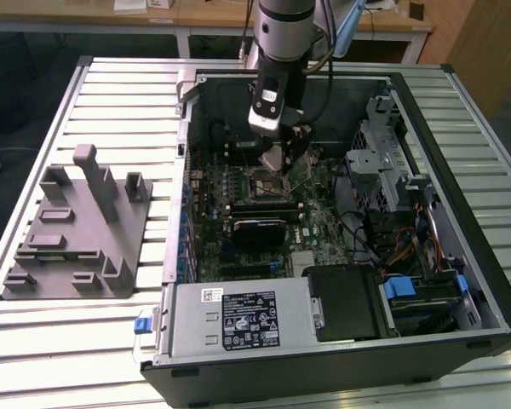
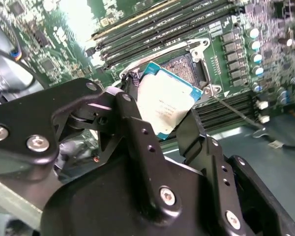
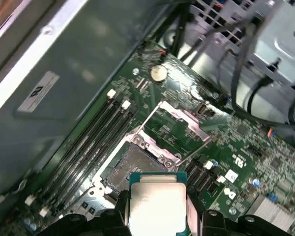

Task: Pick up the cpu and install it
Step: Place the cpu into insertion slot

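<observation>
The cpu [image 2: 168, 100] is a thin square chip with a pale metal top and a green-blue rim. My gripper [image 2: 163, 109] is shut on it, one black finger [image 2: 132, 101] on each side edge. In the first wrist view the cpu [image 3: 157, 205] hangs a short way above and to one side of the open dark socket [image 3: 132, 164] on the green motherboard [image 3: 246, 142]. The socket's metal load plate [image 3: 179, 120] is swung up and open. In the exterior view my gripper [image 1: 278, 158] reaches down into the computer case, just above the socket [image 1: 268, 184].
The open black computer case [image 1: 460, 111] lies on a slatted metal table [image 1: 111, 94]. A grey plastic block fixture [image 1: 77, 230] stands at the exterior view's left. Memory slots [image 2: 152, 24] run beside the socket. Drive cages and cables [image 1: 392, 170] crowd the exterior view's right; a power supply [image 1: 238, 319] fills the near edge.
</observation>
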`<state>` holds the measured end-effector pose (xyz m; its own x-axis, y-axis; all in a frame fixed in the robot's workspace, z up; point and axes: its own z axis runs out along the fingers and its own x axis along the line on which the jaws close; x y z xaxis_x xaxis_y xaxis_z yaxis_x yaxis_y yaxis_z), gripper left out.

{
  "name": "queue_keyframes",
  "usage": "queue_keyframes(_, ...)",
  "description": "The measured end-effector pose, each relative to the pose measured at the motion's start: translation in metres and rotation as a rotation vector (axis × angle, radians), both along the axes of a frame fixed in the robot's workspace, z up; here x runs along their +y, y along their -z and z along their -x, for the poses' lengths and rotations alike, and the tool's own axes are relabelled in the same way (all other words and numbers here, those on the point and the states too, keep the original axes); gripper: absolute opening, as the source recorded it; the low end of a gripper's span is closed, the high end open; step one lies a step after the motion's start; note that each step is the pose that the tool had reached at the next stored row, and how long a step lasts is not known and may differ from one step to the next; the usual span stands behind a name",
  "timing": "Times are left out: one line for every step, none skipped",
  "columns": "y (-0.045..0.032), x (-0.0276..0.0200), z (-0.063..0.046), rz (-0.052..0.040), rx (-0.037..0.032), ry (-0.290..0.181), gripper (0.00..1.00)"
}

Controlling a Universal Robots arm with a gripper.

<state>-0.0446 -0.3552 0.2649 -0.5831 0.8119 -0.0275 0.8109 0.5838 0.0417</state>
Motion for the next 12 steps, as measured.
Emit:
queue_keyframes(0.0001, 0.0000, 0.0000, 0.0000, 0.0000, 0.018, 0.54)
queue_keyframes(0.0002, 0.0000, 0.0000, 0.0000, 0.0000, 0.038, 0.54)
queue_keyframes(0.0003, 0.0000, 0.0000, 0.0000, 0.0000, 0.056, 0.54)
queue_keyframes(0.0004, 0.0000, 0.0000, 0.0000, 0.0000, 0.074, 0.54)
queue_keyframes(0.0005, 0.0000, 0.0000, 0.0000, 0.0000, 0.092, 0.54)
queue_keyframes(0.0006, 0.0000, 0.0000, 0.0000, 0.0000, 0.110, 0.54)
queue_keyframes(0.0007, 0.0000, 0.0000, 0.0000, 0.0000, 0.128, 0.54)
queue_keyframes(0.0008, 0.0000, 0.0000, 0.0000, 0.0000, 0.146, 0.54)
queue_keyframes(0.0009, 0.0000, 0.0000, 0.0000, 0.0000, 0.165, 0.54)
queue_keyframes(0.0010, 0.0000, 0.0000, 0.0000, 0.0000, 0.183, 0.54)
queue_keyframes(0.0011, 0.0000, 0.0000, -0.0001, 0.0000, 0.201, 0.54)
queue_keyframes(0.0012, 0.0000, 0.0000, -0.0001, 0.0000, 0.219, 0.54)
